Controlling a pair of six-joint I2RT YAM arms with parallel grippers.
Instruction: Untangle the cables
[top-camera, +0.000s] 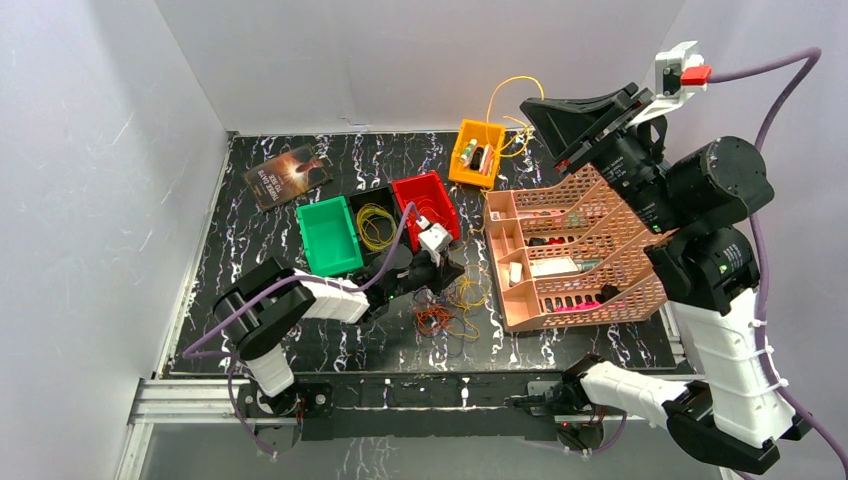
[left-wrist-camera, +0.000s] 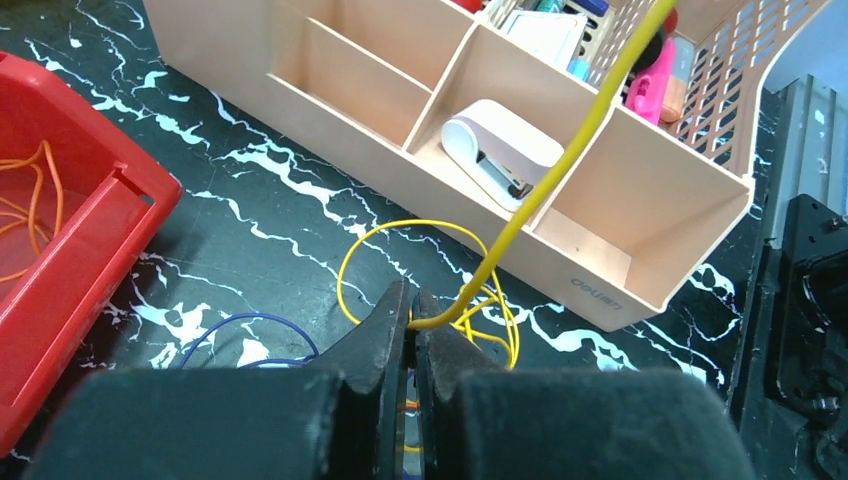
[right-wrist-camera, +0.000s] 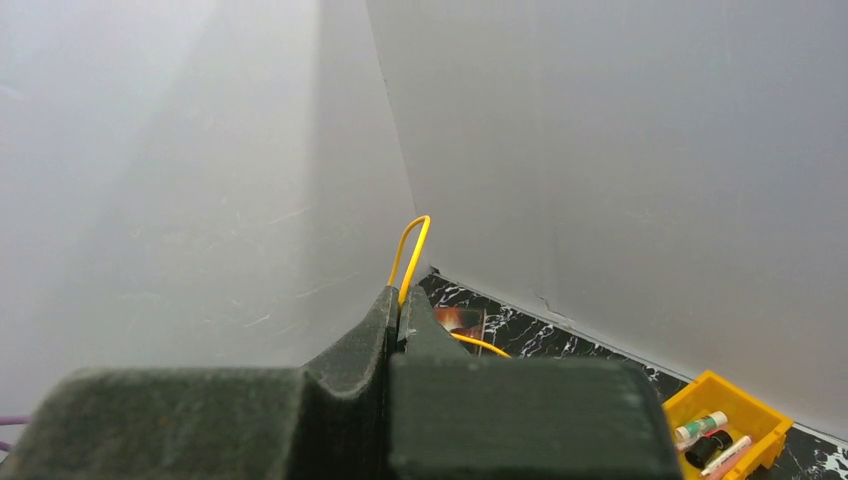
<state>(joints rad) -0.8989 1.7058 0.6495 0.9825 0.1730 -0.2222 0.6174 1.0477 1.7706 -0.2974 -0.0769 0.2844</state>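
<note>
While clamped between the pressed-together tips of the left end effector (left-wrist-camera: 412, 297), slanting up and right across the pink organizer (left-wrist-camera: 400, 180): one yellow cable (left-wrist-camera: 560, 165). Likewise squeezed shut, raised high by the back wall: right end effector (right-wrist-camera: 398, 298), pinching a yellow loop (right-wrist-camera: 412, 245). Heaped on the black marbled worktop (top-camera: 250, 240) near the red bin (top-camera: 425, 200), beside the organizer: other cables (top-camera: 450, 305), orange, yellow, dark blue.

From above and behind, the top view takes in the whole surface (top-camera: 238, 245). It shares the pink organiser (left-wrist-camera: 650, 200) with the low, close left wrist view, the yellow bin (right-wrist-camera: 760, 410) with the raised right one.
</note>
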